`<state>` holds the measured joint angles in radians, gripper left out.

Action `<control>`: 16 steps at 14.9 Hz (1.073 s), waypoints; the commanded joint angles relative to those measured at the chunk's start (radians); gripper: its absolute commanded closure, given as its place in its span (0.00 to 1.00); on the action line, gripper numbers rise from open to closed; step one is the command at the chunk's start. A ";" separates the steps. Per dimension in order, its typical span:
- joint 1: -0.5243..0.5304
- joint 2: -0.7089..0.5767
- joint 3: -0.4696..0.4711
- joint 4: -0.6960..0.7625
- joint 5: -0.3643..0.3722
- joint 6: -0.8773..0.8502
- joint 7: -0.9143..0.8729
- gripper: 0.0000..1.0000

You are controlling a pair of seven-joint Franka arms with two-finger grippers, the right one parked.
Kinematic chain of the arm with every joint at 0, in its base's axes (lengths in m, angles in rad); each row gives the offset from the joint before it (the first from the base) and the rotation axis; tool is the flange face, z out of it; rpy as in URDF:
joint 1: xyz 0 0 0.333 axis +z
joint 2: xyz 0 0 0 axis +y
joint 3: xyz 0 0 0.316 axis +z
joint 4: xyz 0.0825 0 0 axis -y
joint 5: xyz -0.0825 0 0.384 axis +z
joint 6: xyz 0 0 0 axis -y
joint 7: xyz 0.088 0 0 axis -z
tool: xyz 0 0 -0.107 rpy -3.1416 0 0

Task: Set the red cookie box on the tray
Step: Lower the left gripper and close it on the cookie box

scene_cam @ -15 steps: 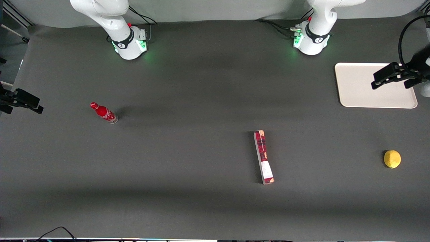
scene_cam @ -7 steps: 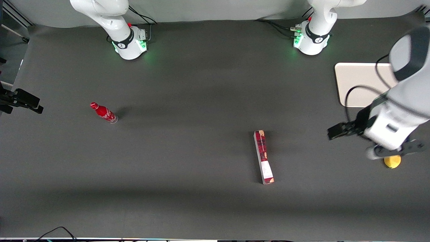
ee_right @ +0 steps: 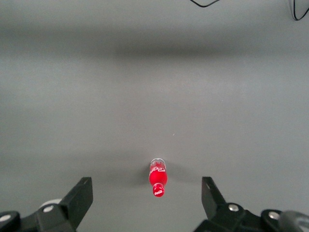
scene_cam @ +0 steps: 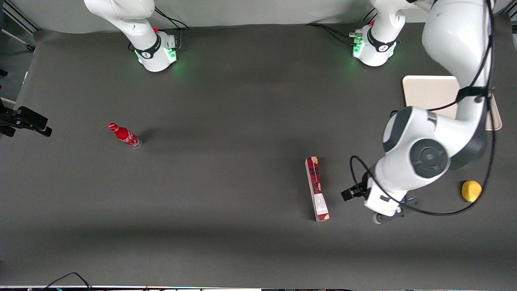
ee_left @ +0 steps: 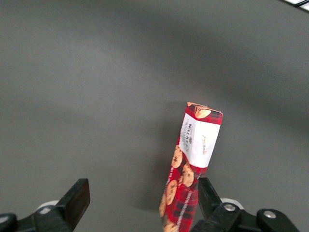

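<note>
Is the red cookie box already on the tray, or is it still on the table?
Still on the table. The red cookie box lies flat on the dark surface, apart from the tray; the open tool hovers beside it.

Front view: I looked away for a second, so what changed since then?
The left arm swung from over the tray toward the front camera; its hand, open, now hangs beside the cookie box, not touching it. Box, tray, bottle and lemon stayed put.
</note>
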<state>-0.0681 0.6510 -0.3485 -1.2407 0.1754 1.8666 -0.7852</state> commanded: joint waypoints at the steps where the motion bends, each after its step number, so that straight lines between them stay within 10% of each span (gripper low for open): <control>1: -0.024 0.085 -0.056 0.009 0.102 0.078 -0.207 0.00; 11: -0.049 0.237 -0.144 -0.098 0.349 0.250 -0.470 0.00; 12: -0.049 0.243 -0.144 -0.112 0.364 0.258 -0.470 0.11; 14: -0.049 0.263 -0.144 -0.115 0.383 0.259 -0.465 0.95; 16: -0.041 0.262 -0.145 -0.109 0.374 0.250 -0.399 1.00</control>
<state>-0.1177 0.9218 -0.4882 -1.3434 0.5347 2.1149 -1.2249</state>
